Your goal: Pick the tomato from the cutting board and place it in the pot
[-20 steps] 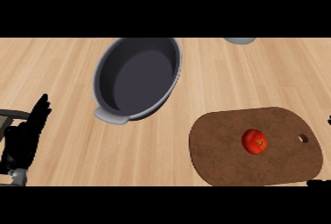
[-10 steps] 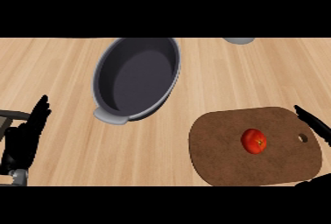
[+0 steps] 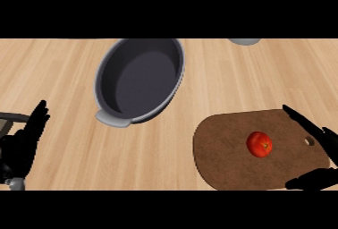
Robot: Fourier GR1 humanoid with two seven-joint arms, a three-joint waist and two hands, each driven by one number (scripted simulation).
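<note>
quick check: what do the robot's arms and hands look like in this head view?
Both hands are plain black with slim, tapered fingers and a thumb. The left hand joins a grey forearm piece at the left edge. Of the right hand, only black fingers and thumb show; its forearm is out of frame. No cables, markings or sleeves visible.

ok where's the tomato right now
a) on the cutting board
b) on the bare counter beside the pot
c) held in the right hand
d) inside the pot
a: the tomato lies on the brown cutting board, with the open right hand beside it and the pot holding nothing.
</note>
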